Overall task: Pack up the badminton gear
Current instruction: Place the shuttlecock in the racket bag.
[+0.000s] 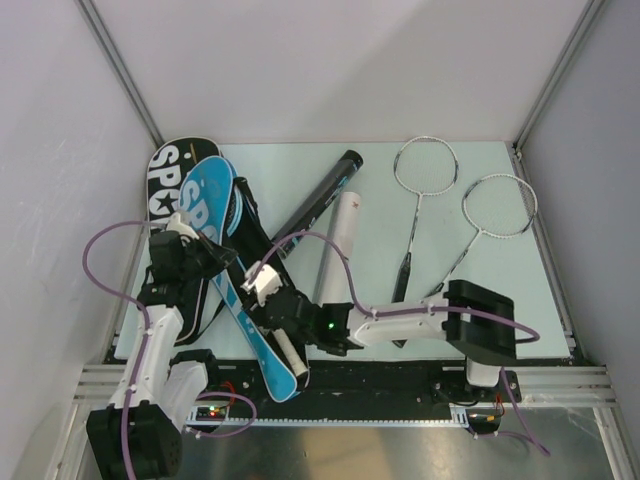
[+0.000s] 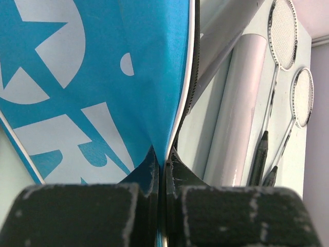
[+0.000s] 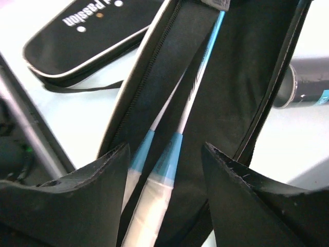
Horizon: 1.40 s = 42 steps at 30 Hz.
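Room btwn white tube [image 1: 340, 240], racket [image 1: 425, 165], prob.

Angled blue cover [image 1: 210, 195] over black cover [image 1: 168, 175], black tube [image 1: 330, 190] beside white tube [image 1: 340, 235], silver rackets [image 1: 425, 165] [image 1: 500, 205]

1. The left arm [image 1: 150, 340] reaches forward from its base. The left gripper [image 2: 164, 164] is pinched tight on the edge of the blue cover [image 2: 103, 77].
2. The right arm [image 1: 400, 322] stretches low across toward the left arm. The right gripper [image 3: 164, 152] holds its fingers [image 3: 87, 190] spread apart.
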Available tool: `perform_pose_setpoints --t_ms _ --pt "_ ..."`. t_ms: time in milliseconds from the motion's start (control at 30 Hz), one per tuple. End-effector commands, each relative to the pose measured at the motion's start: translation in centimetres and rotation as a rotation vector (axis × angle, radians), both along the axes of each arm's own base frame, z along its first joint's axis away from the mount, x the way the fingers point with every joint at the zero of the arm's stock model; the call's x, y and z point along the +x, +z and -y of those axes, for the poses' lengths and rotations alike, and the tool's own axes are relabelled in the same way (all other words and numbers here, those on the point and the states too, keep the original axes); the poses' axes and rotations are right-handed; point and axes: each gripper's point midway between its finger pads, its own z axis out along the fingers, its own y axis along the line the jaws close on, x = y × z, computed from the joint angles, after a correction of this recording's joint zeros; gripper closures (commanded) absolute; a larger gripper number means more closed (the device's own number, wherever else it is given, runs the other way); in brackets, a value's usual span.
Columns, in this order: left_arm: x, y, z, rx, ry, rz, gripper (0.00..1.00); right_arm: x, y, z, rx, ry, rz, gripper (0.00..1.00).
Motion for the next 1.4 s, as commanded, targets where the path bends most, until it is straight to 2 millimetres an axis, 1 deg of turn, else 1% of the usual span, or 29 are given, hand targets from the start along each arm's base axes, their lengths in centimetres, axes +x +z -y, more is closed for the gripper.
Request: perform_pose_setpoints --t_ms 0,33,100,167,300,433,533,667,767,867,933,1033,1167,1200,1267,1367 --pt "1.1 2.2 0.4 0.024 -0.047 0.112 1.0 -2.1 5.2 0.5 0.097 0.078 -0.187 0.37" --pt "1.1 2.2 0.3 0.031 -0.048 0.113 1.0 -2.1 4.9 1.3 0.078 0.071 -0.231 0.38" --pt "1.1 2.1 0.2 0.04 -0.05 0.114 1.0 -2.3 5.0 2.5 0.071 0.061 -0.315 0.41" --pt "1.1 2.0 0.2 0.044 -0.051 0.115 1.0 -2.7 4.7 3.3 0.066 0.056 -0.395 0.45" --pt "1.1 2.2 0.3 0.043 -0.055 0.118 1.0 -3.3 3.6 3.9 0.042 0.05 -0.479 0.48" --pt "1.2 2.2 0.3 0.041 -0.057 0.116 1.0 -2.7 1.2 4.1 -0.002 0.016 -0.519 0.5" --pt "1.2 1.9 0.3 0.037 -0.054 0.106 1.0 -2.7 0.1 3.8 -0.01 0.027 -0.561 0.51" --pt "1.2 1.8 0.3 0.027 -0.047 0.099 1.0 -3.7 -1.6 2.6 -0.002 0.063 -0.623 0.52" --pt "1.2 1.8 0.4 0.016 -0.04 0.097 1.0 -4.6 -3.5 1.5 -0.003 0.077 -0.674 0.57" --pt "1.2 1.7 0.4 0.001 -0.032 0.097 1.0 -4.6 -4.8 0.5 0.017 0.072 -0.692 0.65" --pt "1.2 1.5 0.5 -0.013 -0.029 0.093 1.0 -4.0 -4.7 -0.3 0.057 0.062 -0.688 0.68" --pt "1.2 1.1 0.7 -0.033 -0.025 0.085 1.0 -2.9 -4.8 -0.7 0.092 0.021 -0.683 0.71" --pt "1.3 1.0 0.7 -0.042 -0.019 0.087 1.0 -2.6 -5.1 -1.0 0.108 -0.004 -0.683 0.72" --pt "1.3 0.9 0.6 -0.039 -0.015 0.087 1.0 -2.7 -5.1 -1.0 0.109 0.0 -0.684 0.71" --pt "1.4 0.9 0.5 -0.033 -0.009 0.089 1.0 -2.9 -4.8 -0.8 0.103 0.005 -0.678 0.67" --pt "1.5 0.7 0.3 -0.028 0.002 0.083 1.0 -1.8 -3.4 0.6 0.092 -0.039 -0.649 0.59"
